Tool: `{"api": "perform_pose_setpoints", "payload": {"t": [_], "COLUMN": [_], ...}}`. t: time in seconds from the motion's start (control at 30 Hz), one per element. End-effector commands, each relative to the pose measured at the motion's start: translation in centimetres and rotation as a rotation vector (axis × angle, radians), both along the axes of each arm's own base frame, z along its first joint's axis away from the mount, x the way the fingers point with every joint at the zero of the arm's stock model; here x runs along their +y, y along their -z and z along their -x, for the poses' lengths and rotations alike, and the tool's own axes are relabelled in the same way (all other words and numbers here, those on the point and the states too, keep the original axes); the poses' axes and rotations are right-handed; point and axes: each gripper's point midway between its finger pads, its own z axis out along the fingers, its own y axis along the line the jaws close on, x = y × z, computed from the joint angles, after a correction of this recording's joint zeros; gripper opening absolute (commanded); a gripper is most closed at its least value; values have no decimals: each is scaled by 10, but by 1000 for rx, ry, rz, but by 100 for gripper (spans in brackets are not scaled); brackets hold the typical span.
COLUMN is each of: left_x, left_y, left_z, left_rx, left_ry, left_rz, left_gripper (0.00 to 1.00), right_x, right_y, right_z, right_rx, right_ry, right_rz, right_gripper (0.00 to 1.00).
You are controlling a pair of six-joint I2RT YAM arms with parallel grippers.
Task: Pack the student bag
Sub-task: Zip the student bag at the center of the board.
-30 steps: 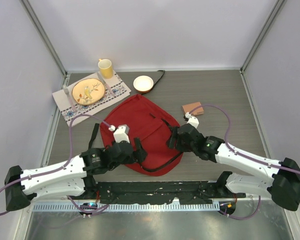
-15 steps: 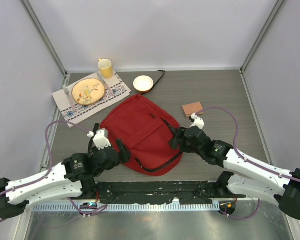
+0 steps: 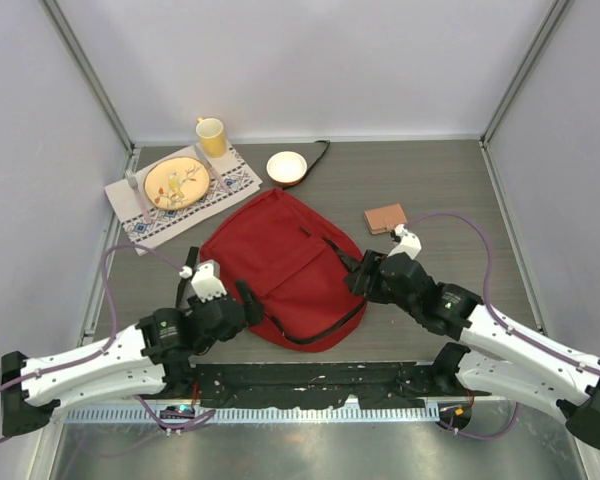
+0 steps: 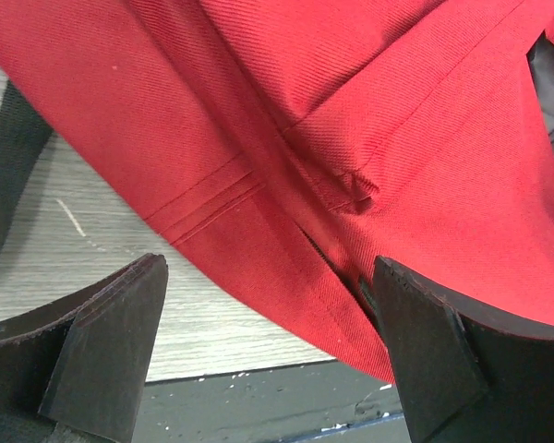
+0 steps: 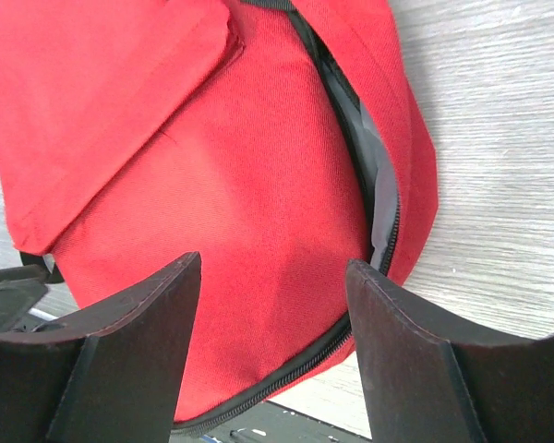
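Note:
The student bag [image 3: 280, 255] is a large dark-red backpack lying flat mid-table; its zipper gapes along the right side and shows grey lining [image 5: 380, 189]. My left gripper [image 3: 248, 300] is at the bag's near-left edge, jaws wide open. In the left wrist view the left gripper [image 4: 268, 355] straddles the red fabric [image 4: 351, 138], whose hem sits by the right finger. My right gripper [image 3: 356, 272] hovers at the bag's right edge, also open. In the right wrist view the right gripper [image 5: 272, 355] frames the bag [image 5: 212, 166] and its black zipper line, gripping nothing.
A small brown book [image 3: 385, 217] lies to the right of the bag. At the back are a white bowl [image 3: 286, 166], a yellow mug [image 3: 211, 135] and a plate [image 3: 175, 182] with cutlery on a patterned mat. A black bag strap [image 3: 187, 270] trails left.
My left gripper has drawn back to the left, off the bag's near part, and opened wider. The right gripper has shifted slightly right. The bag's near edge looks unchanged.

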Motion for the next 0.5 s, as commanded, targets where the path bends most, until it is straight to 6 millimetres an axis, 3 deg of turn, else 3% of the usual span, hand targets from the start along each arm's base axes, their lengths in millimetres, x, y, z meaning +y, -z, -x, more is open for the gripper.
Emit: {"api": "perform_pose_setpoints", "payload": {"t": [0.0,0.17,0.37,0.47], "left_x": [-25,-39,-58,-58], "left_y": [-14,-6,-16,-13], "left_z": [-16,-22,-37,-43], "left_rx": [-47,-27,-67,-58], "left_ry": [-10,29,43,28], "left_rz": [58,48,142,148], "left_gripper": [94,94,96,88], "right_x": [-18,-31,-38,-40], "right_y": [-32,-33,-32,-27], "right_z": [-7,-3,1,5], "right_rx": [-86,-90,-92,-72], "right_ry": [78,117,131,128], "right_rz": [-7,-13,-16,-1], "right_gripper": [69,69,69,69]}}
